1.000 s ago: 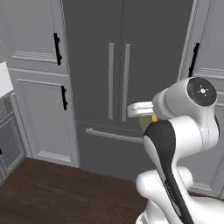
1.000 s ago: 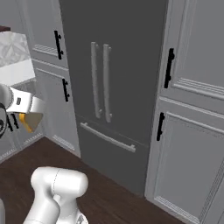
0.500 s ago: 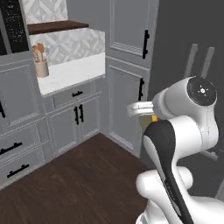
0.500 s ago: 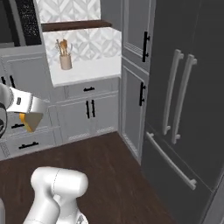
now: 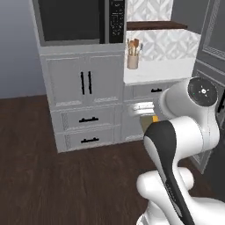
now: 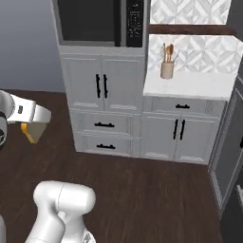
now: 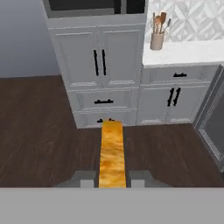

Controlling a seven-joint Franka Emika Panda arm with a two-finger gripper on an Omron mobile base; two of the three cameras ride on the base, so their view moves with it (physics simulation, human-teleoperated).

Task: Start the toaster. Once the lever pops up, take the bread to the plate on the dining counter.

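My gripper (image 7: 112, 180) is shut on the bread (image 7: 112, 151), a thin golden-yellow slice seen edge-on, sticking out forward between the two dark fingertips. In the right base view the bread (image 6: 29, 133) hangs under the white hand at the far left, well above the floor. From the left base side the gripper (image 5: 143, 110) sits in front of the arm's big white joint, with a sliver of the bread (image 5: 154, 118) below it. The toaster, the plate and the dining counter are out of view.
Ahead stands a tall grey cabinet (image 6: 102, 85) with a dark built-in oven (image 6: 88, 19) and black-handled drawers. To its right is a marble counter (image 6: 190, 83) with a utensil holder (image 6: 166, 69). Dark wood floor (image 6: 142, 190) lies open in front.
The whole picture has swung: the base has turned, so the dark fridge has left the middle and the oven cabinet now faces me. The bread stays in the gripper.
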